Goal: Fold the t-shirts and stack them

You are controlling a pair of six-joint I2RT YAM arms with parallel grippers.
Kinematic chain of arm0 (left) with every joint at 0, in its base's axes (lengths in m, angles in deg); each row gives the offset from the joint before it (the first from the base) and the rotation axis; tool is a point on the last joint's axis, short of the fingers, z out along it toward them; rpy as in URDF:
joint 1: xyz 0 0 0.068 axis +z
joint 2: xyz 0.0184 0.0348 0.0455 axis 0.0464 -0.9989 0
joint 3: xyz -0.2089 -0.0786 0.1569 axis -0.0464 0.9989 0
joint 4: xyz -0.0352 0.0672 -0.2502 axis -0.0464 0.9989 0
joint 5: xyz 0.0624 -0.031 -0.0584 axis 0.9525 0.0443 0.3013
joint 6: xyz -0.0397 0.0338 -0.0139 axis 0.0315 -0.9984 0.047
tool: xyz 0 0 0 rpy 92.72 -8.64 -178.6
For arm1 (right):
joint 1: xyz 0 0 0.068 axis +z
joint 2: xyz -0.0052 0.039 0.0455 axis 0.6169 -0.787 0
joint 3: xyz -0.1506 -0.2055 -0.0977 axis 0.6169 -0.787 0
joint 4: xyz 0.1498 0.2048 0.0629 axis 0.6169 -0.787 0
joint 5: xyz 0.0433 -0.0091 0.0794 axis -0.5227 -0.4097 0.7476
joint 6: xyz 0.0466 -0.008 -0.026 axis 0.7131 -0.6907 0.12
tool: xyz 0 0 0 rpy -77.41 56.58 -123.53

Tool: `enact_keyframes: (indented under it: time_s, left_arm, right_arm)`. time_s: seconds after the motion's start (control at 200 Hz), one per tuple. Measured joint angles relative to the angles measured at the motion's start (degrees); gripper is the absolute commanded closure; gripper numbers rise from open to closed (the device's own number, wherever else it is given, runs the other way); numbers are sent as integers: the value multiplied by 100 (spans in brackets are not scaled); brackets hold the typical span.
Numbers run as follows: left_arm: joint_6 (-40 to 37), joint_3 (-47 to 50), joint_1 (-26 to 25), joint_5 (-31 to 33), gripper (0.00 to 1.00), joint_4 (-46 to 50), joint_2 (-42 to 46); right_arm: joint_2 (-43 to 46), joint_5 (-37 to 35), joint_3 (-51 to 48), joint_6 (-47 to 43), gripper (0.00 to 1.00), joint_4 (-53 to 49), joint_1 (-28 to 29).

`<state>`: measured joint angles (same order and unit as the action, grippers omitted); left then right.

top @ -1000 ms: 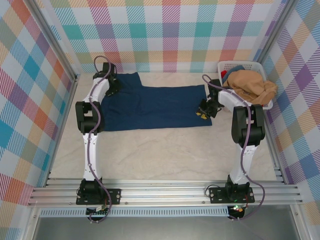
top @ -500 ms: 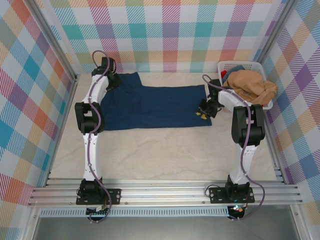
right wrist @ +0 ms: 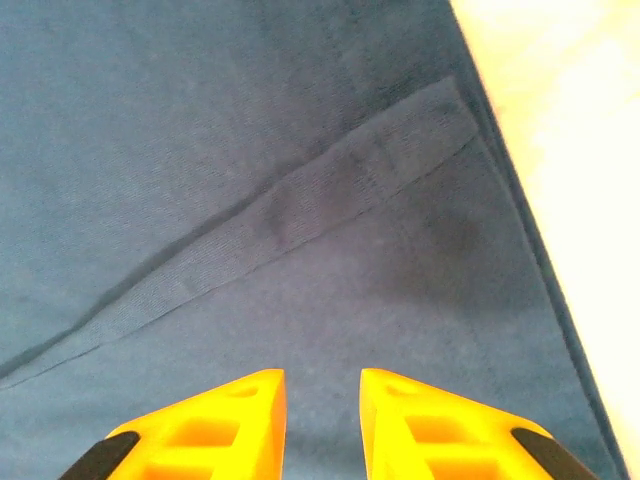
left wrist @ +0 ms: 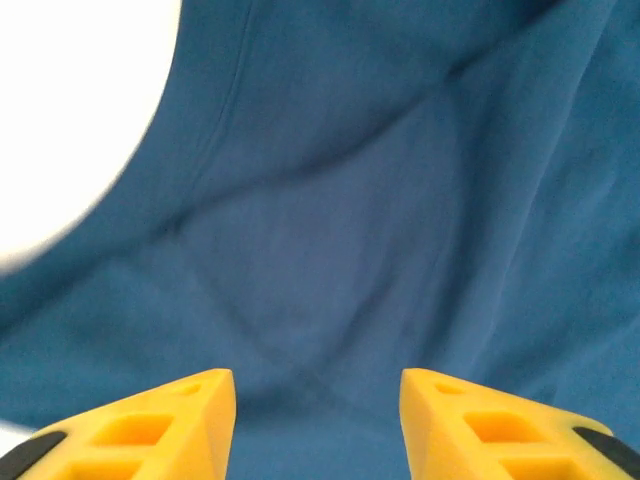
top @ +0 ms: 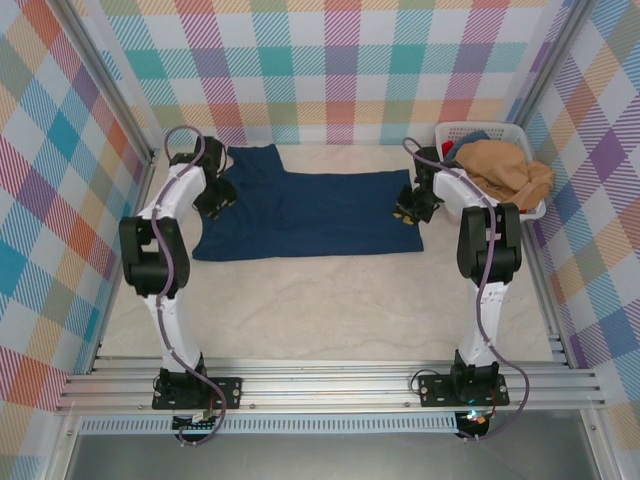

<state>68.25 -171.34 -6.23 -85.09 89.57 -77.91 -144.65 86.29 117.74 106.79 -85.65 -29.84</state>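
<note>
- Checked walls (top: 340, 60) in pastel colours close in three sides.
- Pale marbled tabletop (top: 330, 300), evenly and brightly lit.
- Metal rails (top: 330, 385) along the near edge.
- Slanting metal posts (top: 100, 75) in the corners.

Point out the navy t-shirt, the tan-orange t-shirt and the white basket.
navy t-shirt (top: 320, 215): top external view, middle of its flat body.
tan-orange t-shirt (top: 505, 168): top external view, bunched cloth over the basket.
white basket (top: 490, 125): top external view, far rim.

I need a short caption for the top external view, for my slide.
Navy t-shirt spread flat on the table, a tan shirt heaped in the white basket at far right.
</note>
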Motion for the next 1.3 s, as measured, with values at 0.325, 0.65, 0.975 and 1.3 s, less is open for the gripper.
enact_keyframes:
  time_s: [0.325,0.65,0.975,1.3]
  left_arm:
    - [824,1320,-122,-153,65,-557,-245]
    - [1716,3593,-101,505,62,-431,1412]
    - [1856,4350,452,850,62,-181,2009]
    - [1633,4155,575,1038,53,120,2334]
  right_arm:
    - [-92,-101,-382,39,74,15,7]
    - [754,-22,-1685,227,70,-175,402]
    - [1397,96,-2695,496,69,-426,1130]
    - [1733,-280,-2872,697,56,-535,1357]
